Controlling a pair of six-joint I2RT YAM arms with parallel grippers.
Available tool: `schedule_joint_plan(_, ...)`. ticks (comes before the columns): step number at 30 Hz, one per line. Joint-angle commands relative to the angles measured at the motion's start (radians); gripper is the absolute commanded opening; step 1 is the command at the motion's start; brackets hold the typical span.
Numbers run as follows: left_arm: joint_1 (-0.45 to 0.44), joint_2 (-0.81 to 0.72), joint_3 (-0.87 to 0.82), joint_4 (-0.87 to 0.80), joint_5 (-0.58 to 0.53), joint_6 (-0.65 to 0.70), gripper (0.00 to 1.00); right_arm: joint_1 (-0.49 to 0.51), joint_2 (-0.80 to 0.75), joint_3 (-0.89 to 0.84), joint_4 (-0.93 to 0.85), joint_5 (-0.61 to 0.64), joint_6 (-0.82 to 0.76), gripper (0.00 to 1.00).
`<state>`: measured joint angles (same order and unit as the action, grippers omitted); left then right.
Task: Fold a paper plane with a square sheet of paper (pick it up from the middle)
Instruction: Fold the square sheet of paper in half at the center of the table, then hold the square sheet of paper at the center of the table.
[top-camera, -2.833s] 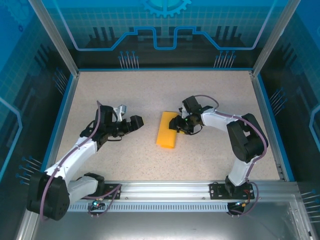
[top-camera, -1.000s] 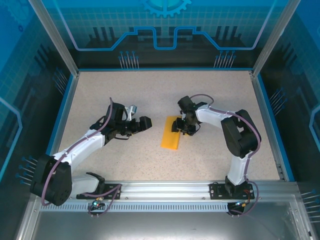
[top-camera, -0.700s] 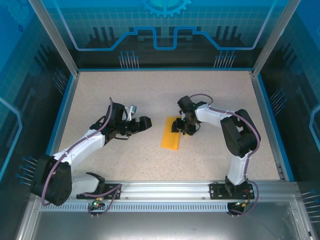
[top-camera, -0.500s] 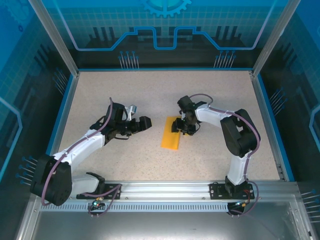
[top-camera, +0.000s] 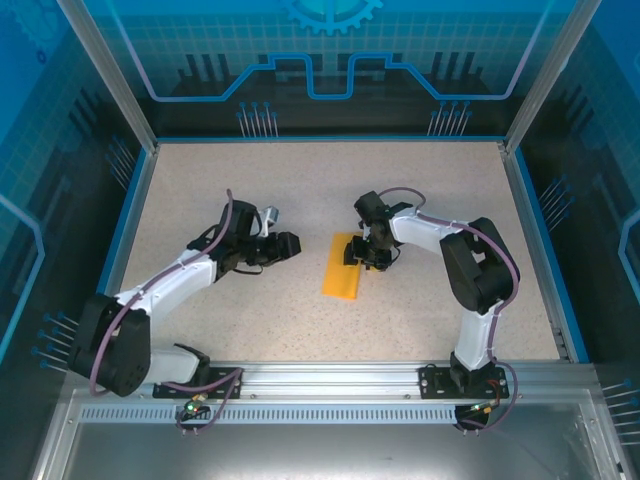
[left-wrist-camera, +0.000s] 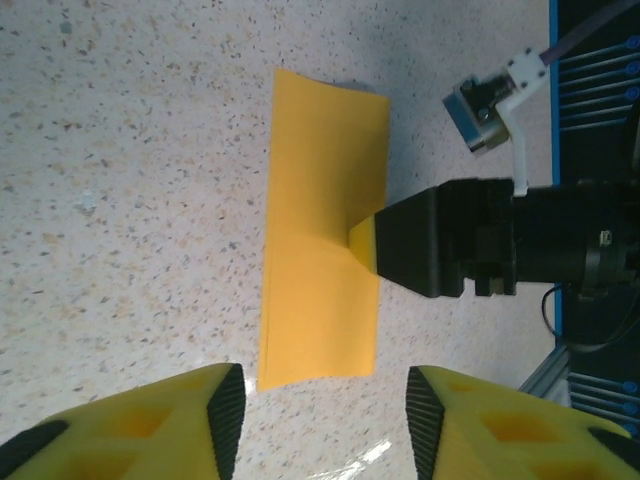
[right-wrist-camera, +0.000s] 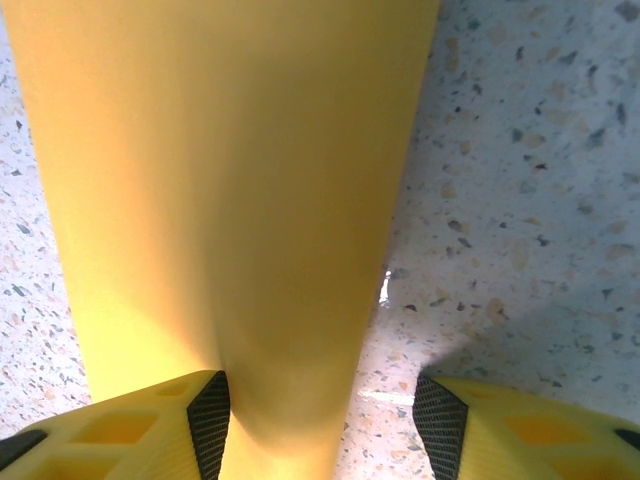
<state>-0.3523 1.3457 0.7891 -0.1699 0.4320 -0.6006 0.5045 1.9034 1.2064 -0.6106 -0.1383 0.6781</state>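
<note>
Left gripper (left-wrist-camera: 322, 405) is hanging part open with nothing in it, pointing across the bench (top-camera: 300, 180) at the square sheet of paper (top-camera: 342, 268). The paper is lying mid-bench as a narrow folded strip just off to that gripper's right, long axis running far-to-near across its line of approach. Right gripper (top-camera: 364, 256) is sitting much nearer, at the strip's far right edge, jaws standing apart and not clamping, paper running between them, though I'm struggling to tell if its tips are pressing down or just hovering, since its own body is hiding the contact.
</note>
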Motion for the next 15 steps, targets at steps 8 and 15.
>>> schedule_joint_plan(8, -0.104, 0.19, 0.16, -0.024, -0.024, -0.032, 0.0, 0.021, 0.093, -0.03, -0.01, 0.048, 0.009, 0.57)
schedule_joint_plan(15, -0.165, 0.317, 0.242, 0.005, -0.042, -0.067, 0.0, 0.022, 0.106, -0.03, -0.013, 0.052, 0.009, 0.57)
